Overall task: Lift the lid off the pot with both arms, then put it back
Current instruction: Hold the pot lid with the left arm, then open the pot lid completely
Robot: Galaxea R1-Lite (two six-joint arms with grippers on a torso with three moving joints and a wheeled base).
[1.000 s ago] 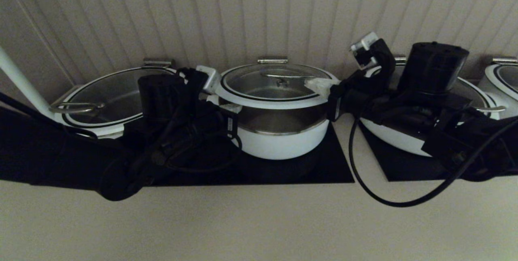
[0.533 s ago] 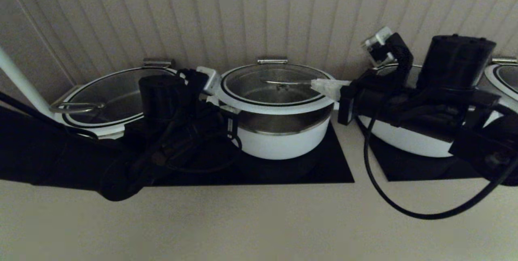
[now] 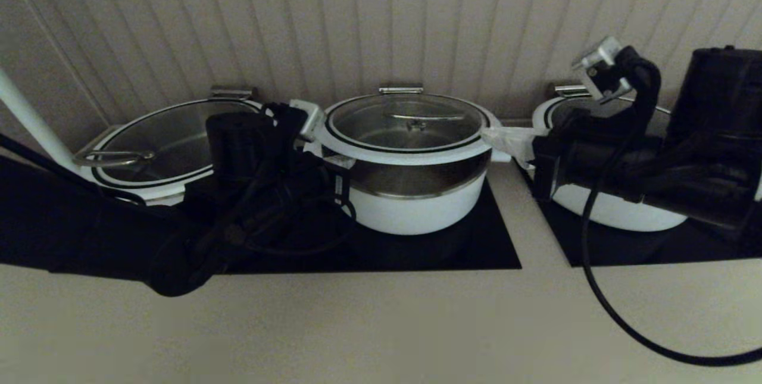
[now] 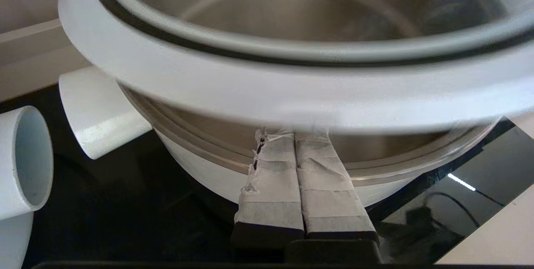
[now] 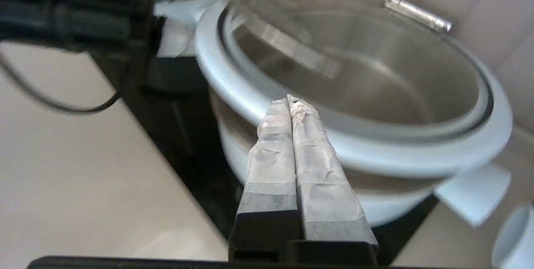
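The small deep white pot (image 3: 417, 211) stands on a black plate at the centre. The glass lid (image 3: 408, 125), with a white rim and a steel bar handle, lies over it. My left gripper (image 3: 333, 159) is at the pot's left side. In the left wrist view it (image 4: 294, 133) is shut, its taped tips tucked under the lid's rim (image 4: 267, 85) against the pot's steel band (image 4: 200, 173). My right gripper (image 3: 497, 137) is shut and empty, just off the lid's right edge. In the right wrist view its tips (image 5: 290, 101) stand in front of the lid's rim (image 5: 375, 152).
Wider white pots with glass lids stand to the left (image 3: 149, 140) and to the right (image 3: 595, 211); the right arm partly hides the right one. A panelled wall is close behind. A black cable (image 3: 595, 294) loops over the beige counter. A white pipe (image 3: 24, 116) rises at far left.
My right gripper has drawn back to the right, off the lid's rim. The lid's right side sits a little lower. The left arm has hardly moved.
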